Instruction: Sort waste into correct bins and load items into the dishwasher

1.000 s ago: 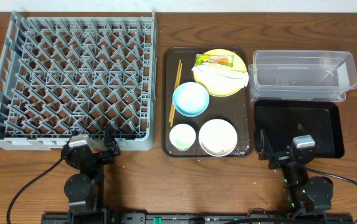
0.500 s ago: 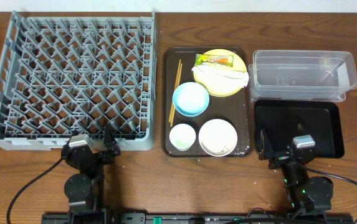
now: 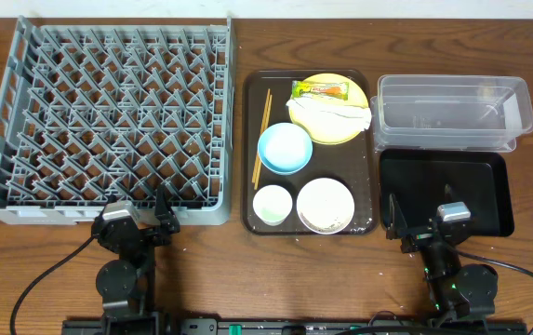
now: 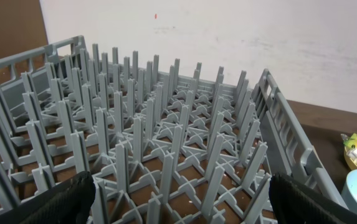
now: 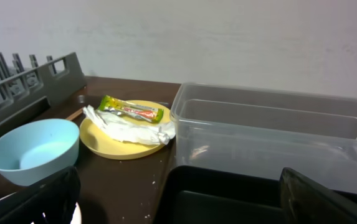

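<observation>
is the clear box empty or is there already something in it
Empty. The clear box shows only bare walls and floor; the napkin and wrapper lie on the yellow plate.

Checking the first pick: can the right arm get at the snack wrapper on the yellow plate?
Probably yes: the snack wrapper lies uncovered on the yellow plate, and the right gripper has open jaws.

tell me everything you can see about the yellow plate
The yellow plate is round, shallow and plain, with a smooth look like plastic. It lies flat in the far right corner of the dark brown serving tray, beside the clear box. A crumpled white napkin lies across its middle, and a green-and-orange snack wrapper rests on its far edge. The near rim and parts of the far edge and sides show bare. No gripper touches it.
</observation>
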Robot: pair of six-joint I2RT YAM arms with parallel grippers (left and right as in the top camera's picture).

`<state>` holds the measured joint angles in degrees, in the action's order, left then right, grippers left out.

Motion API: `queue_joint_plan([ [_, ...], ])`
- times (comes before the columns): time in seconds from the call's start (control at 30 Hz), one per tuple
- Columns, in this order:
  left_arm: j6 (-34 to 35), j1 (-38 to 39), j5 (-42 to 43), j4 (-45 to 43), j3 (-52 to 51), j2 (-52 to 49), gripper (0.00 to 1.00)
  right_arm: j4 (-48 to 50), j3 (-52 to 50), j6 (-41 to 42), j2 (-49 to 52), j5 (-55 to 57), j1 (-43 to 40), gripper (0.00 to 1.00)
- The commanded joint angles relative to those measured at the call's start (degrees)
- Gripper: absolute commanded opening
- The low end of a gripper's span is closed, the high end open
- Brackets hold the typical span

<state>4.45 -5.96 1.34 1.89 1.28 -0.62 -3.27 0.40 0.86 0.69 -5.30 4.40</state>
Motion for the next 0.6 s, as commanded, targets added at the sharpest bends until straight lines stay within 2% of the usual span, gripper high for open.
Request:
queue_joint_plan([
  [0.0,-0.35,-0.31,-0.55,2.12,-1.05,0.33,0.9,0.66,-0.09,0.76,-0.39,0.81,0.81,0.99],
  [0.3,-0.35,-0.31,-0.55,1.4,-1.05,0.33,0.9,2.27,-0.09,0.74,-0.39,0.81,0.81,0.99],
  [0.57,-0.09,-0.31,-0.52,-3.76,-0.98,0.33,0.9,5.86,-0.09,0.57,-0.39,0.79,0.81,0.99],
])
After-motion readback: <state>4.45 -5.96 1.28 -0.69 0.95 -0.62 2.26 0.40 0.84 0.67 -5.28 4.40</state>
